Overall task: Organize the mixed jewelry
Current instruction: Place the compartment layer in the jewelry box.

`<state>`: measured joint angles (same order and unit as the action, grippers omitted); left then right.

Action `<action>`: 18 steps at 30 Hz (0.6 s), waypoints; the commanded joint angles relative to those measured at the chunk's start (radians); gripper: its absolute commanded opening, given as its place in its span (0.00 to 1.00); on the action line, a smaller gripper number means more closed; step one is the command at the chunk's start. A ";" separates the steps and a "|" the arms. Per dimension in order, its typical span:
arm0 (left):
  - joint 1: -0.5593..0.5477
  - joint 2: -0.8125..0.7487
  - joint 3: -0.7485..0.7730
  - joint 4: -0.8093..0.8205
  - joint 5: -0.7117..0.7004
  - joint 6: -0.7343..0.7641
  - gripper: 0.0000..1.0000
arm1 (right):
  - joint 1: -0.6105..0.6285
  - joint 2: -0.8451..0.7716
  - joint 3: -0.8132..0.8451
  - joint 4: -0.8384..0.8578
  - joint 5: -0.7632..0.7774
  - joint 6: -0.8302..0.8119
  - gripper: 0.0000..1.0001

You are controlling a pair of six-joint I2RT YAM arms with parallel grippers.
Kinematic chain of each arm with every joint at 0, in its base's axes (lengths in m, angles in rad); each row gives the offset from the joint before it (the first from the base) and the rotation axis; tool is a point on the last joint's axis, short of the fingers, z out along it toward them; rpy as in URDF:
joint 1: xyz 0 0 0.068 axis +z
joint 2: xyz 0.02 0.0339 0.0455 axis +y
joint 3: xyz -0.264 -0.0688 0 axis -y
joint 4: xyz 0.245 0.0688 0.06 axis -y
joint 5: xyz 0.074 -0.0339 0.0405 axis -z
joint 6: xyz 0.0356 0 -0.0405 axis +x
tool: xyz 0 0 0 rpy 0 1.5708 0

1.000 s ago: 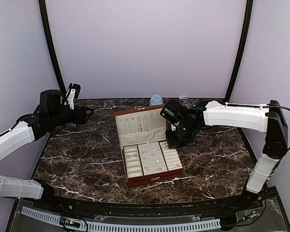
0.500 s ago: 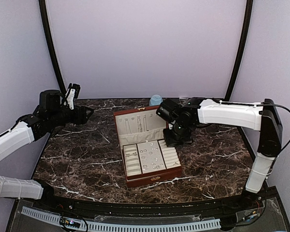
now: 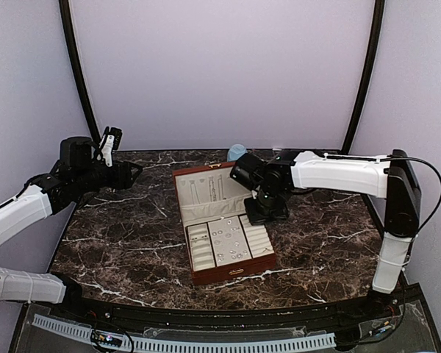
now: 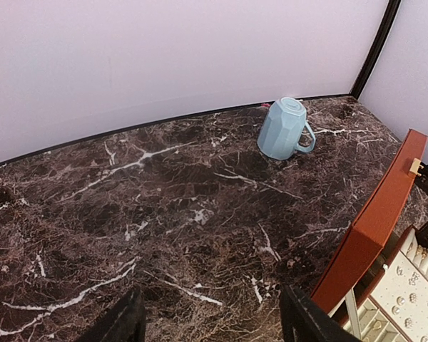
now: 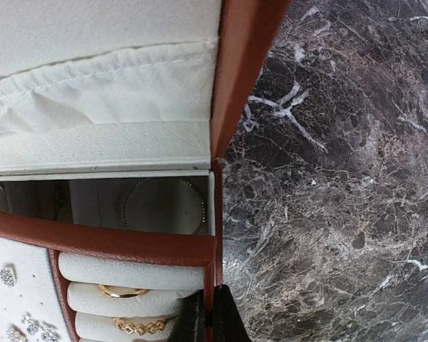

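The reddish-brown box lies open mid-table with its lid upright. Small silver studs sit in its middle tray. In the right wrist view, two gold rings rest in the cream ring rolls. A thin beaded hoop lies in the rear compartment, and studs show at the far left. My right gripper is shut, its fingers pinching the box's right wall; from above it is at the box's back right corner. My left gripper hangs open and empty, high at the table's left.
A pale blue mug stands near the back wall, behind the box. The left wrist view shows the lid's outer face at its right. Dark marble table surrounds the box.
My right arm has swung left and toward the back, and the box has shifted slightly left with it. The left arm has stayed still.
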<state>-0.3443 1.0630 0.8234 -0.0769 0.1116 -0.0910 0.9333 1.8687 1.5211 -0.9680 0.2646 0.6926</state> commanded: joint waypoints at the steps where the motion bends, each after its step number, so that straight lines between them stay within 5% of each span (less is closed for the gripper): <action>1: 0.005 -0.028 -0.010 0.014 0.002 -0.008 0.67 | 0.009 0.021 0.064 -0.030 0.063 0.038 0.00; 18: 0.005 -0.032 -0.012 0.015 0.003 -0.009 0.67 | 0.008 0.058 0.103 -0.026 0.088 0.030 0.00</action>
<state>-0.3443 1.0580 0.8234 -0.0769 0.1116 -0.0910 0.9360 1.9156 1.5921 -1.0264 0.3199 0.7116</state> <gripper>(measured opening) 0.672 0.014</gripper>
